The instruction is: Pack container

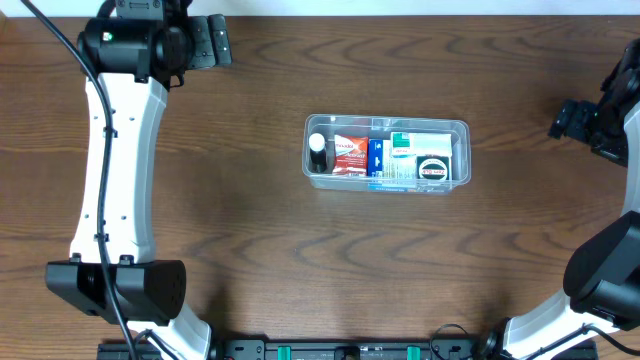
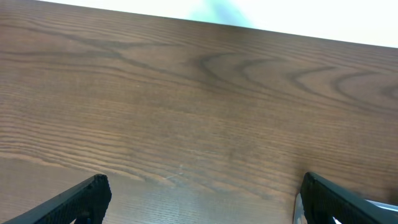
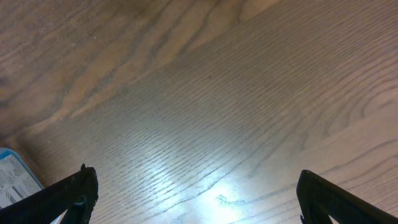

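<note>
The container [image 1: 460, 127], a clear plastic tub, sits at the table's centre right. Inside it lie a small black bottle with a white cap [image 1: 318, 152], a red and white box [image 1: 349, 154], a blue box [image 1: 376, 157], a green and white box [image 1: 402, 148] and a white box with a black and red label [image 1: 433, 168]. My left gripper [image 1: 222, 40] is open and empty at the far left, well away from the container; its fingers frame bare wood in the left wrist view [image 2: 202, 196]. My right gripper [image 1: 562, 121] is open and empty at the far right; its wrist view [image 3: 196, 193] shows bare wood.
The dark wooden table [image 1: 250, 220] has its far edge along the top of the overhead view. A small pale blue-edged corner [image 3: 13, 177] shows at the lower left of the right wrist view. The arm bases stand at the near edge, left and right.
</note>
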